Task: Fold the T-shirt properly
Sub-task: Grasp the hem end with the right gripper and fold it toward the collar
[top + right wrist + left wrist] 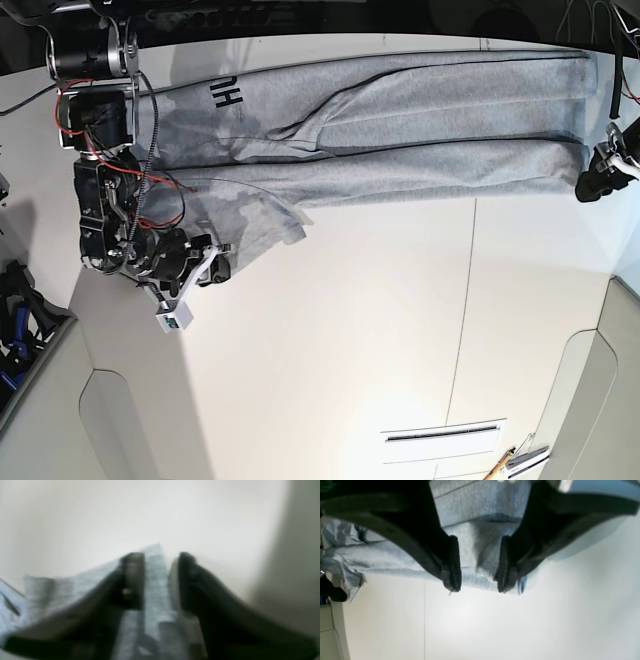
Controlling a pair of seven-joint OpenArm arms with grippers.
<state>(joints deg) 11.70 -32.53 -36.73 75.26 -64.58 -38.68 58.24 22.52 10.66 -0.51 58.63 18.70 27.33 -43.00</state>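
i see the light heather-grey cotton t-shirt [400, 130] on the white table [380, 330]; left gripper [477, 580] spread over its edge; right gripper [157, 580] straddles a fold, grip unclear.

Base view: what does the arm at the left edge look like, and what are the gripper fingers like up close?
The right arm is black, with red wires, a braided cable and a white gripper mount. Both wrist views show dark, curved fingers with flat inner pads.

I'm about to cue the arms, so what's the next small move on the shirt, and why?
Probably shut the right gripper on the shirt edge: the left one's jaws stand open well above the hem, with nothing pinched. The right gripper has cloth between its jaws, though blur hides its grip.
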